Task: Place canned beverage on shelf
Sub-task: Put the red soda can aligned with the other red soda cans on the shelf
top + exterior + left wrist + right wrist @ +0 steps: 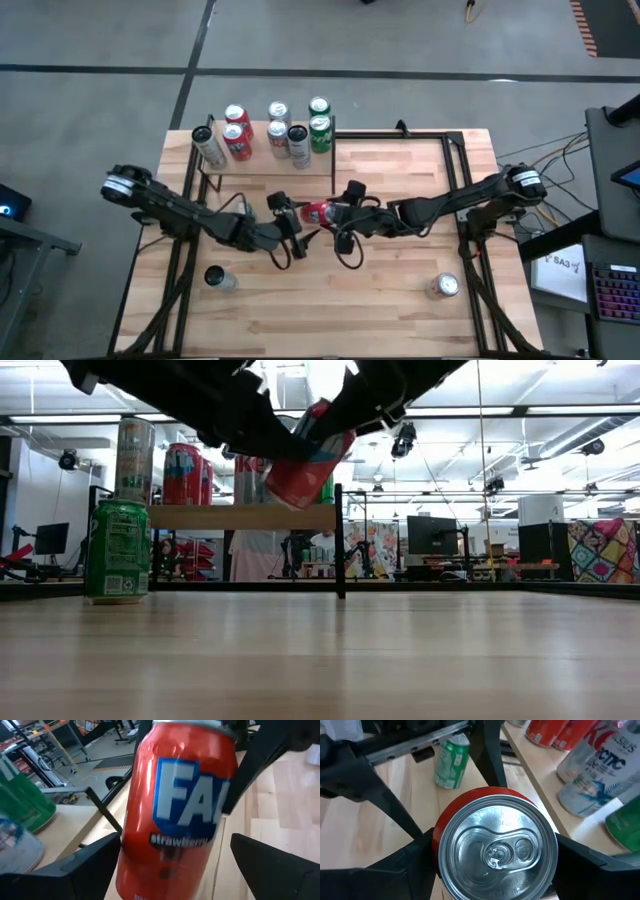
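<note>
Red can [175, 820]: blue-and-white lettering with "strawberry" beneath; lifted off the tabletop and tilted, in front of the shelf at about the height of its board, not on it.
Right gripper [494, 845]: clamped on the red can, one finger on each side of the body just under the silver lid; it reaches toward the shelf from the right arm's side.
Left gripper [176, 840]: fingers spread wide around the other end of the red can, with a clear gap between one finger and the can, so nothing is gripped; it sits in front of the shelf.
Tabletop [400, 300]: plank-striped wood that carries the shelf at its far edge on the left arm's side.
Silver can [217, 277]: upright on the tabletop, well apart from the shelf, on the left arm's side.
Second silver can [444, 287]: upright on the tabletop, well apart from the shelf, on the right arm's side.
Green can [117, 550]: upright on the tabletop, just beside a shelf post and below board level.
Shelf [240, 517]: light wooden board on thin black posts, raised above the tabletop.
Shelf stock: two red cans [236, 117], several silver and white cans [278, 112], and green cans [318, 107], standing close together.
Monitor [432, 535]: in the room beyond the shelf.
</note>
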Tool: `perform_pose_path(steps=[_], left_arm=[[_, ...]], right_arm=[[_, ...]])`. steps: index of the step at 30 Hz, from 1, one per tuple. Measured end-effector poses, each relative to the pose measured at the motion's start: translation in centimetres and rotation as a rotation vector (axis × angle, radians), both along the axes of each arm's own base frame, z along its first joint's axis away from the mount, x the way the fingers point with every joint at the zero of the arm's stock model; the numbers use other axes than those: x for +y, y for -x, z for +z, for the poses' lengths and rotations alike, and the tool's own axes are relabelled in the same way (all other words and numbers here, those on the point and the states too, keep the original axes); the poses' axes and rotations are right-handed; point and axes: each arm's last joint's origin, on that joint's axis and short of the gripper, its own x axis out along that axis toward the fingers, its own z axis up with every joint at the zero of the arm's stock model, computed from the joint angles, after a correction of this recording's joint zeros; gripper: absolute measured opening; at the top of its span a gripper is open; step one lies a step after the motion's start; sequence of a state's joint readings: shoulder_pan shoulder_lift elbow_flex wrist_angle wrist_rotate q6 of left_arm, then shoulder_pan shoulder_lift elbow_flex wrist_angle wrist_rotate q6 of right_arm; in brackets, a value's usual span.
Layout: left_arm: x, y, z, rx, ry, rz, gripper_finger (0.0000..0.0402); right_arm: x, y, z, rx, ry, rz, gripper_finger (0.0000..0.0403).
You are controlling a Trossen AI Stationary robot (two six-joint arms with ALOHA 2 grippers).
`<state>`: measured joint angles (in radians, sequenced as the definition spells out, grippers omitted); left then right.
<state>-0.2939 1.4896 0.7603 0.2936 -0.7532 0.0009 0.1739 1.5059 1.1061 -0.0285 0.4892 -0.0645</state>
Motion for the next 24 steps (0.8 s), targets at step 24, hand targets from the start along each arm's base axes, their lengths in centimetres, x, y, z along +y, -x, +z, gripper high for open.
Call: perform_pose_path(steps=[24], left_arm=[[-0.05, -0.47, -0.01, 0.019, -0.025, 0.043, 0.0292]], right_arm=[[0.25, -1.03, -0.06, -0.08, -0.053, 0.078, 0.0313]])
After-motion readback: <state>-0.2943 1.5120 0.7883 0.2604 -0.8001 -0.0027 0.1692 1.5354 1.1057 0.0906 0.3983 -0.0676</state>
